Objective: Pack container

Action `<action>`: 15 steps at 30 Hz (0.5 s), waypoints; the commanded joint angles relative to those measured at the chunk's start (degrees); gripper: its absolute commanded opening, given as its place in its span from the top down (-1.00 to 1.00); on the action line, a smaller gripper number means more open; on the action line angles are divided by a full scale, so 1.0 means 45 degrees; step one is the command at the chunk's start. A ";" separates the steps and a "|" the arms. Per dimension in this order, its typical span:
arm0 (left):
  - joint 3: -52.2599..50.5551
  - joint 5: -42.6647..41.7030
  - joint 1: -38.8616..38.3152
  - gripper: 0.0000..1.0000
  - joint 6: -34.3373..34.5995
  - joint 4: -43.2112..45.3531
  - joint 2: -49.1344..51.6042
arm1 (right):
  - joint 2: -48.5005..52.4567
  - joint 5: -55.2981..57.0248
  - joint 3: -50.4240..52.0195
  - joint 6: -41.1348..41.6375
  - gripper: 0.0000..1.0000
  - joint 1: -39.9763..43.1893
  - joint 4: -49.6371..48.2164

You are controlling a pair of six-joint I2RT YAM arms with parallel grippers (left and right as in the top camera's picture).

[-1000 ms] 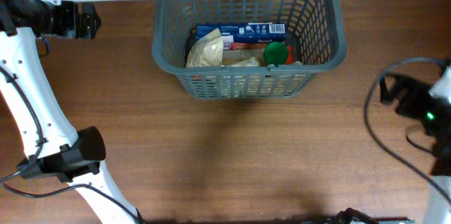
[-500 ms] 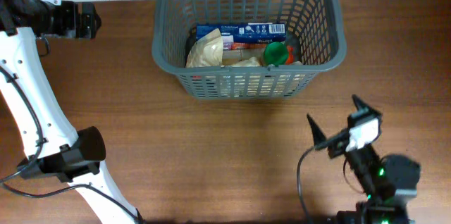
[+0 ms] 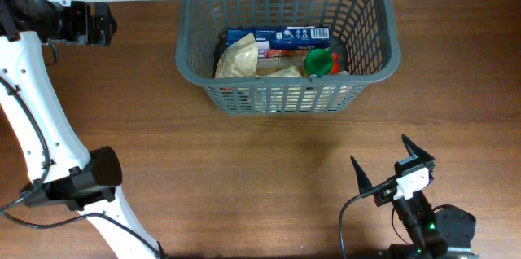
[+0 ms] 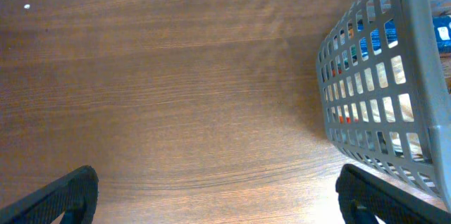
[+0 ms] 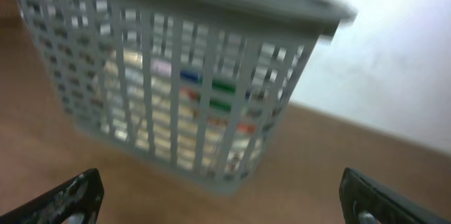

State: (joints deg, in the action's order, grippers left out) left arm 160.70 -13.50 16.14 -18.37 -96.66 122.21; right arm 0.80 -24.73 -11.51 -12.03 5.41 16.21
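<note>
Container set at far desk edge, left gripper held at far-left corner, jaws spread, right gripper near front edge, jaws spread.

Overhead looks straight down; both wrist views (right one blurred) share the container, seen sidelong.

I see the brown wooden table carrying the grey container, standing at the middle of its far edge.
</note>
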 commanded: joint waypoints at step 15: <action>-0.0024 -0.0049 0.0010 -0.99 0.0083 0.0000 -0.0019 | -0.0136 0.0311 0.0107 0.0010 -0.98 -0.0117 0.4867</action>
State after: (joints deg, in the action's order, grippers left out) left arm 160.70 -13.50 16.14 -18.37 -96.66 122.21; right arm 0.80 -23.64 -11.18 -12.01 5.41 36.97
